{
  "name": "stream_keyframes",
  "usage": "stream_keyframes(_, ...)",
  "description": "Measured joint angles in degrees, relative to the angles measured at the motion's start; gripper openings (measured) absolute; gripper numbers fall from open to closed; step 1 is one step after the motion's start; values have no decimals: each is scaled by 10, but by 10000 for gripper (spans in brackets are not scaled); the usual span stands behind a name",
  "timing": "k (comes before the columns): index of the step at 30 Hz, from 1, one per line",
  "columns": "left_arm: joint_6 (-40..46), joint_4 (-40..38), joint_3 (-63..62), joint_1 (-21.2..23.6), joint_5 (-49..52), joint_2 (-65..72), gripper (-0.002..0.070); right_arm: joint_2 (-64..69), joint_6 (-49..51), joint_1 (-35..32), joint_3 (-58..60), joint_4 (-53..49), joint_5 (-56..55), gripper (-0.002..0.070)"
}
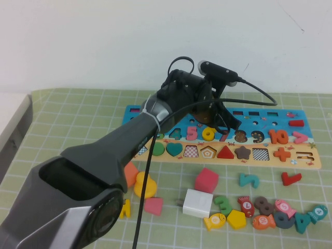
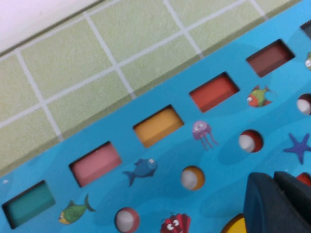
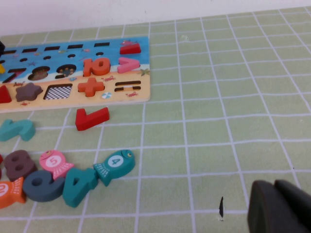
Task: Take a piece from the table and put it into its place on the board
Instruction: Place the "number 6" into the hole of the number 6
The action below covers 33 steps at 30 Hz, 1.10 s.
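Note:
The board [image 1: 306, 158] lies across the far middle of the green mat, with a blue upper band and a tan lower band. The yellow "6" [image 1: 208, 134] sits in the blue band's digit row between the pink 5 and the red 7. My left gripper [image 1: 224, 122] hangs right over it. In the left wrist view the gripper [image 2: 279, 204] has its fingers together, tips down at the board [image 2: 223, 116], with a yellow edge of the piece [image 2: 237, 226] beside them. My right gripper [image 3: 282, 208] is shut and empty over bare mat, right of the board [image 3: 141, 94]; the high view does not show it.
Loose pieces lie in front of the board: a pink cube [image 1: 206, 180], a white block [image 1: 196, 202], a yellow duck [image 1: 144, 185], a teal 2 [image 1: 248, 180], a red piece [image 1: 291, 178] and a cluster of numerals and fish [image 1: 280, 212]. The left arm covers the board's left part.

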Motion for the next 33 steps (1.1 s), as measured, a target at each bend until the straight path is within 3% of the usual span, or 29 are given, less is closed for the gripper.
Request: stream_keyframes(33, -34, 13, 1, -3, 70, -13, -1, 0, 0, 0, 0, 0, 0, -2)
